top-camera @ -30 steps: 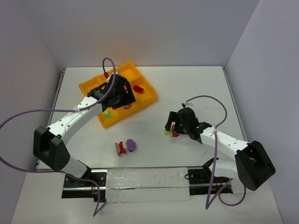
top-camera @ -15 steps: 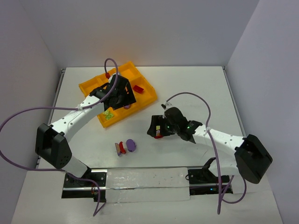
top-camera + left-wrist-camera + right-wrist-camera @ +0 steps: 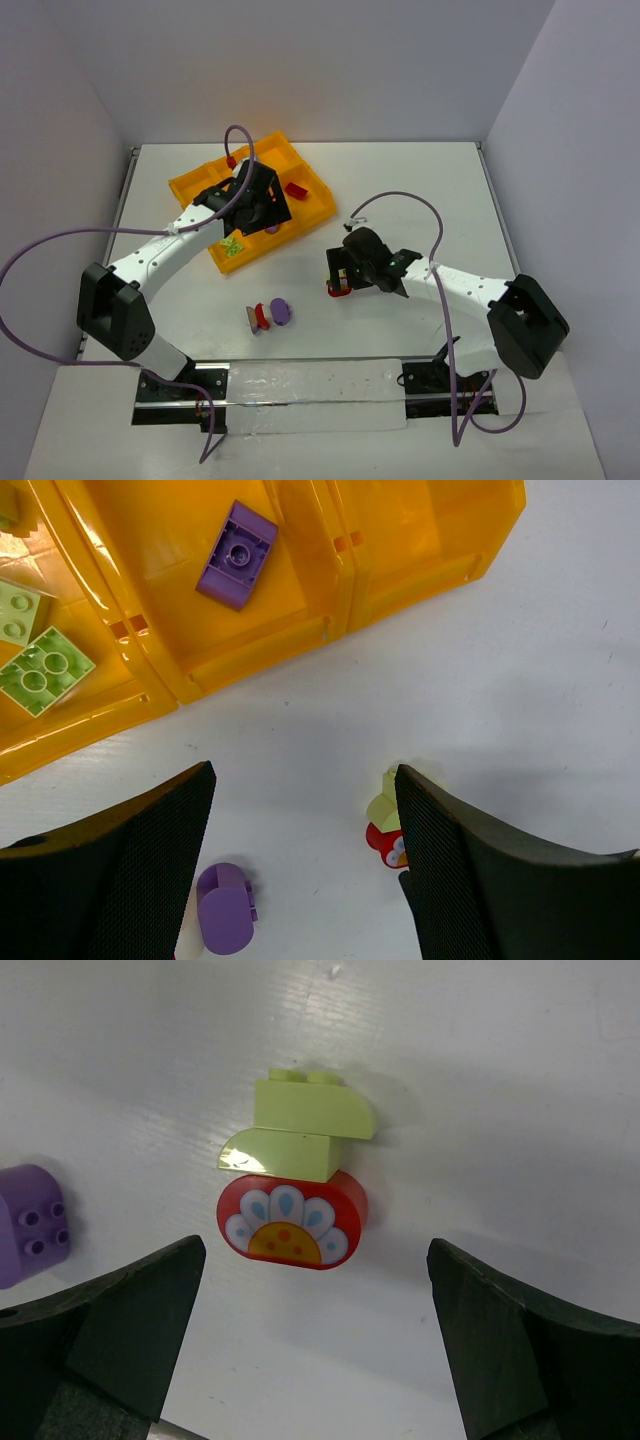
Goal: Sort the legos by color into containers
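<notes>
Yellow-green and red lego cluster [image 3: 295,1180] lies on table [image 3: 500,1060], centre frame; right gripper [image 3: 315,1335] spread wide, fingers flanking below it, no contact.

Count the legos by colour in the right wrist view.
yellow-green lego: 2
red lego: 1, stuck to the yellow-green ones
purple lego: 1, at the left edge
Total: 4

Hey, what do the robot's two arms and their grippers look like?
The left arm and right arm are white links with bulky black joints, each trailing a purple cable. The left gripper has black fingers with a fine mesh texture; the right gripper has plain black wedges.
</notes>
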You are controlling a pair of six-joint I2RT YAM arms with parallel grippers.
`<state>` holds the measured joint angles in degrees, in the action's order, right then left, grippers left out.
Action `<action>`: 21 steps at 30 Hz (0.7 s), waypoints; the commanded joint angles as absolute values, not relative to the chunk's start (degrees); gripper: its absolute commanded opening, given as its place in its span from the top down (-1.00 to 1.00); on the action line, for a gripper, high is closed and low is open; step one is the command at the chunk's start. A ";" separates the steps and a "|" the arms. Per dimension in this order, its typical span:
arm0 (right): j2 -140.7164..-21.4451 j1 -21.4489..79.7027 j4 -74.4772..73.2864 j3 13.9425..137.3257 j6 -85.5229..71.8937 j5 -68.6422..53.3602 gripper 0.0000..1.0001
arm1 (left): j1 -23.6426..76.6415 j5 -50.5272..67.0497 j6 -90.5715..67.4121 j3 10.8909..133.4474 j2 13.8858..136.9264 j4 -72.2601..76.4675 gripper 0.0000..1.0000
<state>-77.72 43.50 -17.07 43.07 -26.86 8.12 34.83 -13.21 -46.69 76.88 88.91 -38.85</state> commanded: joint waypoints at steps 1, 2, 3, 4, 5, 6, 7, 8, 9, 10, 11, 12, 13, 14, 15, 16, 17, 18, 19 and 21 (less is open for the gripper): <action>-79.54 44.86 -14.15 44.31 -26.03 5.70 -1.00 | 35.16 -12.92 -46.37 78.78 89.02 -37.69 -0.60; -80.24 44.95 -13.71 44.51 -26.19 5.17 -1.00 | 35.16 -12.92 -46.32 78.87 89.08 -37.79 -0.60; -80.64 45.07 -13.35 44.63 -26.23 4.98 -1.00 | 35.16 -12.85 -46.28 78.93 89.07 -37.76 -0.60; -81.06 45.28 -13.08 44.80 -26.33 4.91 -1.00 | 35.16 -12.69 -46.23 78.91 89.10 -37.69 -0.60; -81.61 45.55 -12.81 44.99 -26.47 4.86 -1.00 | 35.16 -12.56 -46.23 78.86 89.06 -37.64 -0.60; -82.03 45.82 -12.58 45.13 -26.58 4.92 -1.00 | 35.16 -12.48 -46.23 78.80 89.03 -37.62 -0.60; -82.34 46.09 -12.48 45.34 -26.67 5.13 -1.00 | 35.16 -12.48 -46.23 78.67 88.95 -37.62 -0.60; -82.97 46.35 -12.52 45.57 -26.76 5.63 -1.00 | 35.16 -12.52 -46.23 78.58 88.90 -37.58 -0.60; -83.81 46.62 -12.73 45.77 -26.91 6.59 -0.99 | 35.16 -12.57 -46.23 78.55 88.92 -37.56 -0.60; -84.50 46.91 -13.07 46.12 -27.14 7.74 -0.99 | 35.16 -12.57 -46.23 78.49 88.86 -37.61 -0.59; -84.96 47.10 -13.30 46.26 -27.28 8.56 -0.99 | 35.16 -12.53 -46.19 78.45 88.86 -37.62 -0.59; -85.41 47.28 -13.53 46.40 -27.42 9.37 -1.00 | 35.16 -12.48 -46.14 78.40 88.86 -37.62 -0.60; -85.88 47.35 -13.57 46.44 -27.84 10.17 -1.00 | 35.16 -12.41 -46.14 78.29 88.86 -37.58 -0.60; -86.35 47.43 -13.61 46.48 -28.28 10.97 -1.00 | 35.16 -12.34 -46.14 78.19 88.86 -37.55 -0.59; -86.68 47.49 -13.51 46.38 -28.75 11.83 -0.98 | 35.16 -12.31 -46.14 78.11 88.83 -37.59 -0.59; -86.88 47.54 -13.31 46.18 -29.25 12.74 -0.96 | 35.16 -12.30 -46.14 78.06 88.78 -37.69 -0.60; -86.99 47.55 -13.06 46.14 -29.42 12.92 -0.95 | 35.16 -12.30 -46.07 78.05 88.77 -37.70 -0.60; -87.15 47.62 -12.65 45.86 -29.58 13.41 -0.91 | 35.16 -12.23 -45.84 78.12 88.77 -37.71 -0.59; -87.19 47.57 -12.36 45.72 -29.76 13.60 -0.87 | 35.16 -12.35 -45.72 78.20 88.77 -37.84 -0.60; -87.47 47.64 -11.95 45.54 -29.88 13.87 -0.80 | 35.16 -13.12 -45.34 78.68 88.77 -38.58 -0.60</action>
<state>-87.04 47.11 -14.53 43.99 -28.60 10.22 34.83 -13.17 -46.59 76.88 88.95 -38.83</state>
